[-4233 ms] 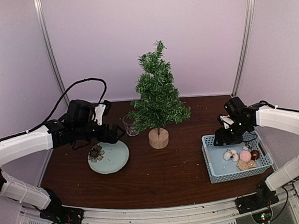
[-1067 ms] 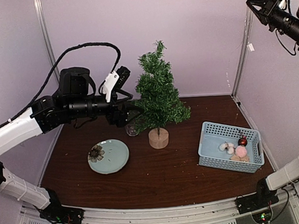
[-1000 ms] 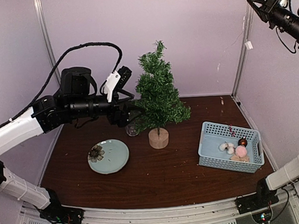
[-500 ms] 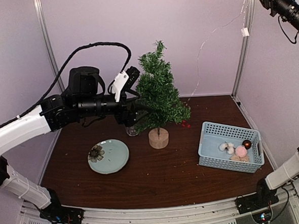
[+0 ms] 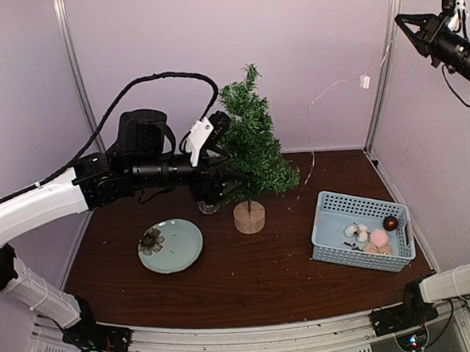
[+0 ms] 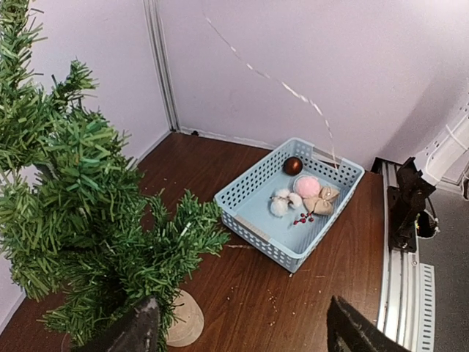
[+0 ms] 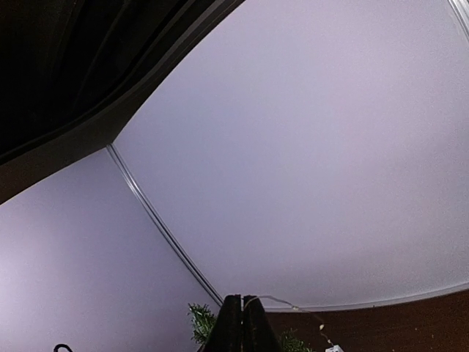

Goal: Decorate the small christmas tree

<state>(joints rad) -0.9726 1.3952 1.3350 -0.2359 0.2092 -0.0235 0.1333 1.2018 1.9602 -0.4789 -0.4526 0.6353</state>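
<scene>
Nearest on the desk [image 5: 258, 290] lay one pale green plate [image 5: 170, 245] at the left and one blue basket [image 5: 353, 260] at the right. The basket held one dark bauble [image 5: 390, 223], one pink pom-pom [image 5: 378, 236], a white cotton tuft [image 5: 353, 232], one burlap bow [image 6: 323, 202] and one red berry sprig [image 6: 300, 218]. Further back, at mid-desk, the small christmas tree [image 5: 250, 155] stood upright on its wooden stump [image 5: 249, 216], undecorated as far as could be seen, with one glass [image 5: 207, 204] just to its left. The left gripper [image 6: 242, 323] hovered at the tree's left flank with its jaws spread wide and nothing between them. Highest and farthest right, the right gripper [image 7: 242, 301] was pinched tight on one thin wire strand [image 6: 282, 83]. This carried a small white tag [image 5: 365, 81] and trailed down toward the tree's right side; whether it was caught in the branches could not be told. The step appeared to be draping that strand. Doing it well would mean carrying the held end across above the pointed top, then lowering it so the wire settles into the bristles. The slack should stay clear of the basket and glass, and the left gripper should take the strand or steady the trunk gently, since so light a tree would probably tip easily.
</scene>
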